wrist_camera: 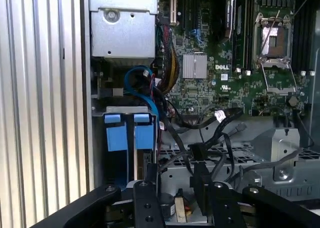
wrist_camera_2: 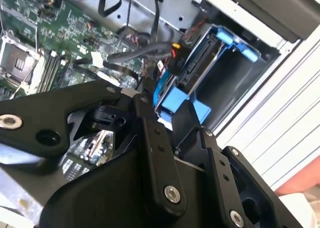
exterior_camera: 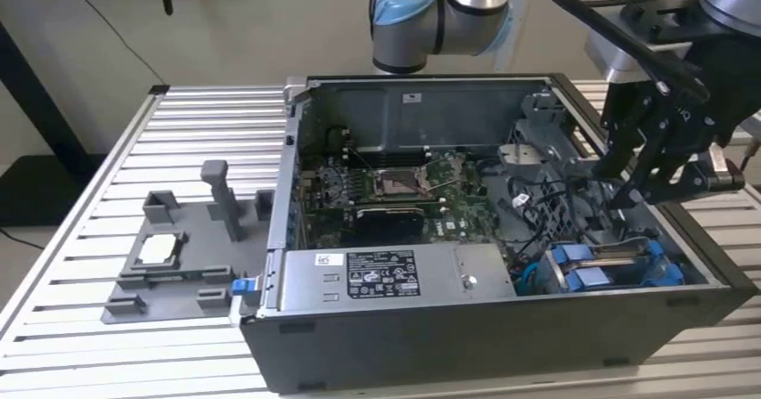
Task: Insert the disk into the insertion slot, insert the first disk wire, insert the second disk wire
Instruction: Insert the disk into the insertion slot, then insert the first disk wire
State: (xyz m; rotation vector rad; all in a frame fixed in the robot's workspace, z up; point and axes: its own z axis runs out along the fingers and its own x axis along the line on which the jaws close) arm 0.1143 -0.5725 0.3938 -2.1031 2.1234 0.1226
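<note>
The gripper (exterior_camera: 636,194) hangs released and empty above the open computer case (exterior_camera: 476,328). The disk (exterior_camera: 609,256) sits in the insertion slot (wrist_camera: 120,109), at the case's near corner on the exterior view's right.

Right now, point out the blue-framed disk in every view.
Exterior view: the disk sits in the case's corner, low on the exterior view's right.
Second wrist view: the disk stands against the case wall, beside the black cables.
First wrist view: the disk lies next to the grey metal box.
Shared landmark: the green circuit board.
</note>
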